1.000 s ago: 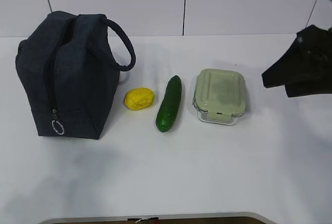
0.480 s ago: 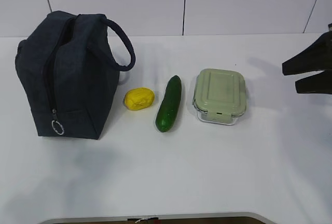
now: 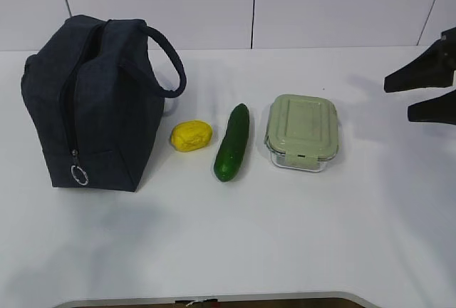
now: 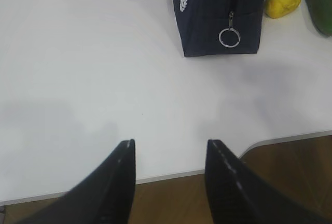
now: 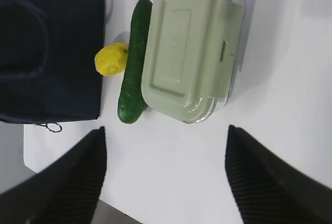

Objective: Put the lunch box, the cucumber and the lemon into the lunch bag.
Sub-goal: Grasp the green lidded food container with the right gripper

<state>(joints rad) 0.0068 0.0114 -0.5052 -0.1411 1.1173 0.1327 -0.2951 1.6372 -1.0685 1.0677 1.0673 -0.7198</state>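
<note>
Since a second ago the right gripper (image 3: pixel 406 95) has pulled back toward the right edge of the exterior view and spread its jaws wider; it hangs empty, wide open, above the table (image 3: pixel 285 237). Just left of its fingertips and lower down sits the lunch box (image 3: pixel 302 131), clear glass under a pale green snap-lock lid. Beyond it, farther from that gripper, lie the dark green, slightly curved cucumber (image 3: pixel 233 142), then the lumpy yellow lemon (image 3: pixel 191 135), then the navy lunch bag (image 3: pixel 92 101), upright, its silver ring pull (image 3: pixel 79 175) hanging low. The left gripper (image 4: pixel 168 149) is partly open, holding nothing, with the bag ahead and slightly to its right.
</note>
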